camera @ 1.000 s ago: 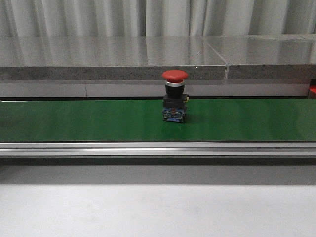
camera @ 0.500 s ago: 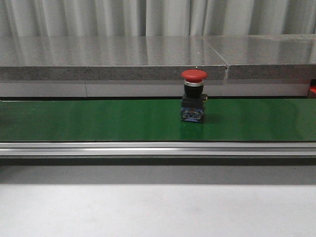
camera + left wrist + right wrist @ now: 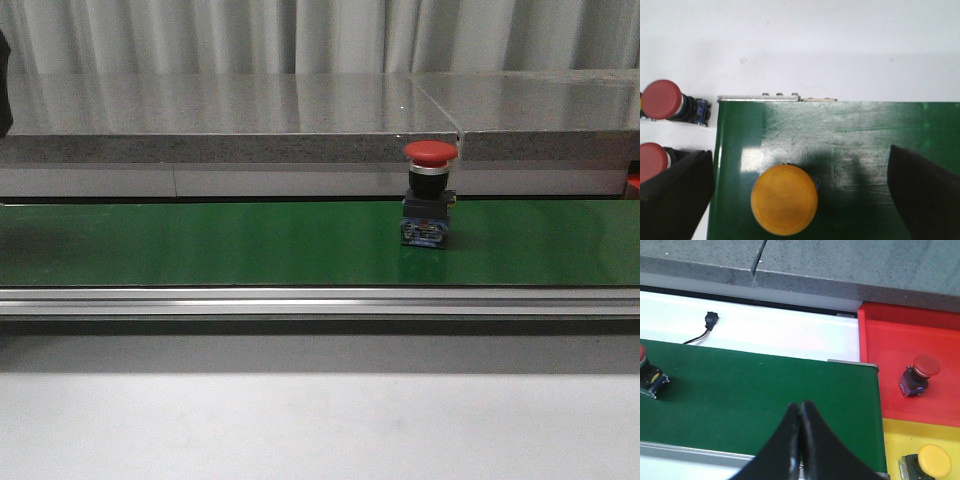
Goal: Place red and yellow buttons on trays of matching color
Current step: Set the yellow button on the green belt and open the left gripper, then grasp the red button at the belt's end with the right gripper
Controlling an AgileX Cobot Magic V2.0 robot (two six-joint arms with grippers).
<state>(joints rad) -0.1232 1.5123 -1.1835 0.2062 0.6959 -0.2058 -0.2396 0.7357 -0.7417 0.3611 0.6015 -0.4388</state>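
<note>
Grey curtains hang behind a long stone-coloured ledge, and in front of it runs the green conveyor belt (image 3: pixel 200 245). Standing upright on the belt, right of centre, is a red button (image 3: pixel 430 195), mushroom cap on top of its black body. Over at the left arm, the left claw (image 3: pixel 800 195) is spread wide, fingers (image 3: pixel 675 192) parted on either side of a yellow button (image 3: pixel 784 199) that sits on the belt's end, nothing touching it. Just off that end of the belt, two more red buttons (image 3: pixel 662 99) lie on the white table (image 3: pixel 840 45). On the right arm, the right claw (image 3: pixel 800 432) is clenched tight on nothing, tips pressed together above the belt. Beyond the belt's far end sits the red tray (image 3: pixel 920 340) with a red button inside it, and beside that the yellow tray (image 3: pixel 895 440) holding a yellow button (image 3: pixel 932 462).
</note>
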